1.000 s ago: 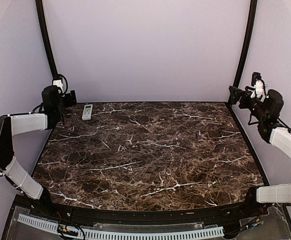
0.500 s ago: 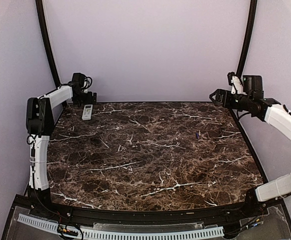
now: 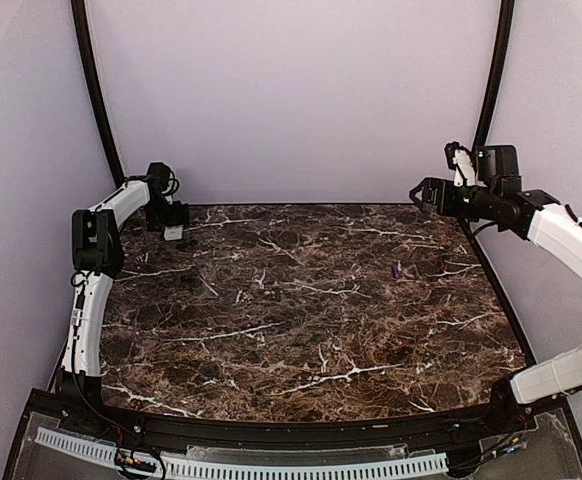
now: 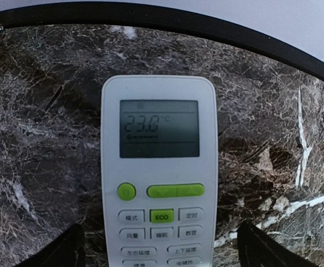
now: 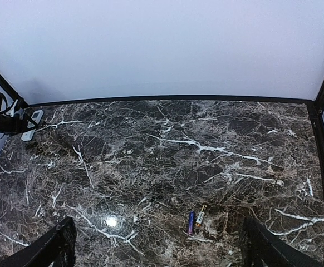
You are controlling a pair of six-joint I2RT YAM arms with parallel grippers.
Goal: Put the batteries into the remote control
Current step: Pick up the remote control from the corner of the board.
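Placement first: the flat white plastic remote control [image 4: 157,167] lies display-up on the dark marble tabletop [image 3: 301,330]. Its battery compartment is presumably underneath, so you cannot tell what it holds. Your left gripper [image 4: 161,253] hovers over the remote, jaws spread to either side and not touching it. Two slim cylindrical batteries [image 5: 191,222], one bluish-purple, lie together well right of the remote. Your right gripper [image 5: 161,247] hangs high beyond them, jaws wide and empty.

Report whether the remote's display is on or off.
On: the flat white plastic remote control lies face up, its grey display showing 23.0.
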